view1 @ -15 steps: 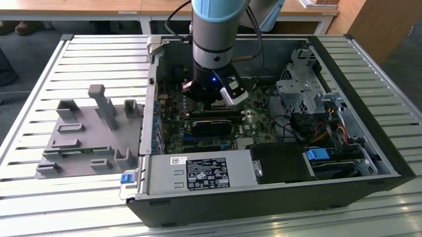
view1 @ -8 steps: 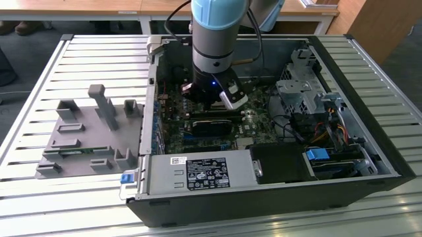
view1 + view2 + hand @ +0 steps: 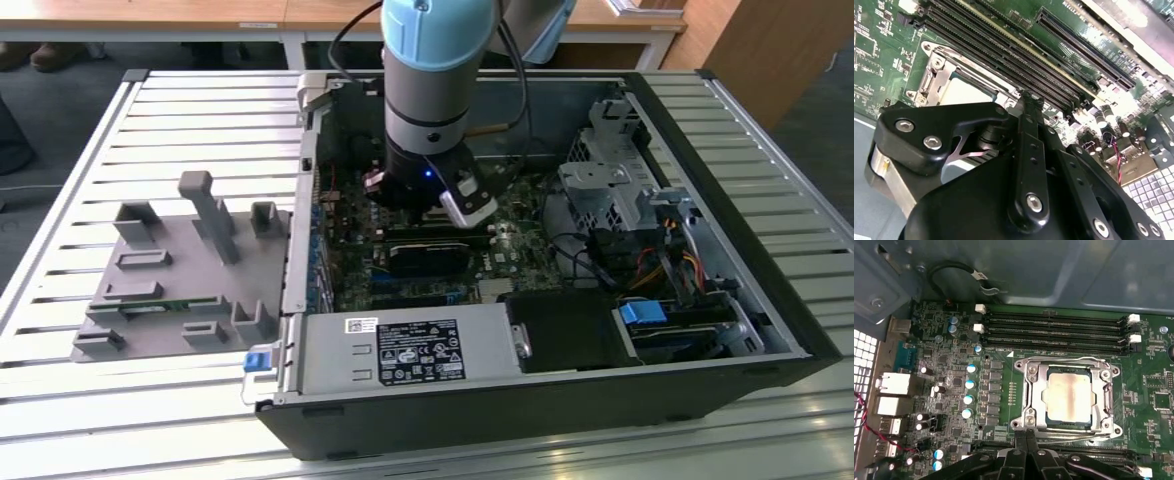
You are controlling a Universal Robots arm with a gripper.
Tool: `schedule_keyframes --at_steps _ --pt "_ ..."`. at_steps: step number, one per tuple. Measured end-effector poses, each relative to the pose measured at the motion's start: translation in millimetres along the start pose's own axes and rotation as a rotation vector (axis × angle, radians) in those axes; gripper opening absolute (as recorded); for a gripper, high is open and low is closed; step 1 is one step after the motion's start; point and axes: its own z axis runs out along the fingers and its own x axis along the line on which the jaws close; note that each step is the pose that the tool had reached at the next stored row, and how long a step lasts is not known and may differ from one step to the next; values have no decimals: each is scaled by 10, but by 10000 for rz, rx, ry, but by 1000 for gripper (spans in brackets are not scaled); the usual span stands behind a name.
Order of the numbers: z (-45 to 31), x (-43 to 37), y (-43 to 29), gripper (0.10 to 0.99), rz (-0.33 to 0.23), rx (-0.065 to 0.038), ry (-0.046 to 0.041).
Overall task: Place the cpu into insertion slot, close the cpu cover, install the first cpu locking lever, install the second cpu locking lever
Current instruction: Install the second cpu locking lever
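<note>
In the first wrist view the cpu (image 3: 1069, 397), silver-grey on top, lies flat in the insertion slot (image 3: 1069, 370) on the green motherboard. The silvery cpu cover (image 3: 1034, 390) is down over it, framing the chip. Thin metal lever rods run along two opposite sides of the socket, one (image 3: 1064, 360) by the memory slots and one (image 3: 1084, 436) by my gripper. My gripper (image 3: 1026, 437) is shut, with its tips pressed together at a corner of the socket beside that second rod. The second wrist view shows the gripper (image 3: 1030, 102) next to the covered cpu (image 3: 966, 90). In the exterior view it (image 3: 441, 200) hangs inside the open computer case.
Long black memory slots (image 3: 1054, 330) run beside the socket, with capacitors (image 3: 969, 385) and rear ports (image 3: 894, 385) further off. In the exterior view a power supply (image 3: 400, 350) and a drive cage (image 3: 614, 190) crowd the case. A grey fixture tray (image 3: 174, 280) sits at the exterior view's left.
</note>
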Motion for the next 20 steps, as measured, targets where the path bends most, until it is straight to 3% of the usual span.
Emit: schedule_keyframes --at_steps 4,8,10,17,20 --pt "34 5 -10 106 0 -131 -4" --pt "61 6 -22 106 -1 -378 -14" --pt "77 6 -29 106 -1 -451 -17" --pt "140 13 -61 106 -1 -594 -24" --pt "155 25 -64 106 0 -704 -28"
